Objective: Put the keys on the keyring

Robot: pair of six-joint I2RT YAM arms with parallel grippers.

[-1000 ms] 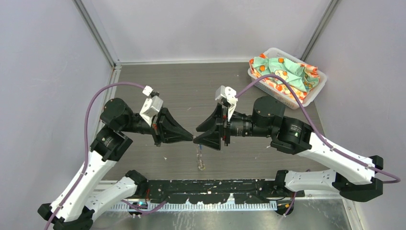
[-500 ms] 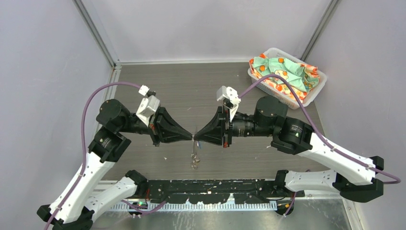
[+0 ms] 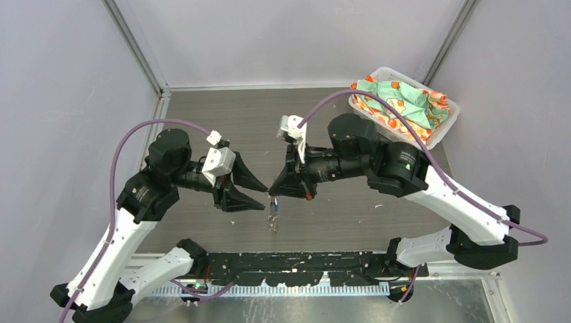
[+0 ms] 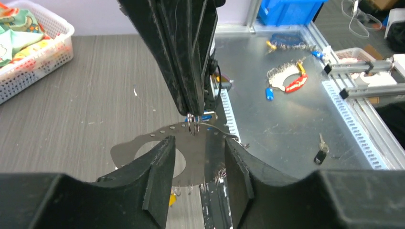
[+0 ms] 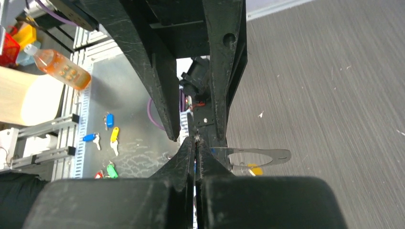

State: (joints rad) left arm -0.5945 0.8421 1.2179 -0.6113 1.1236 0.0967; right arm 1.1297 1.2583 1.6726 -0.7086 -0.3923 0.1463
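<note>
Dark wood-grain tabletop; pale lilac walls; metal corner posts; white basket at far right

1. The left gripper has opened. Its fingers were pinched together near the middle of the frame. Now they stand apart.
2. It has stayed almost in place, close to the right gripper.
3. The right gripper and its arm have slid left.
4. The keyring now hangs from the right gripper alone, a bit further left.

Keyring under R gripper — basket far-right.
</note>
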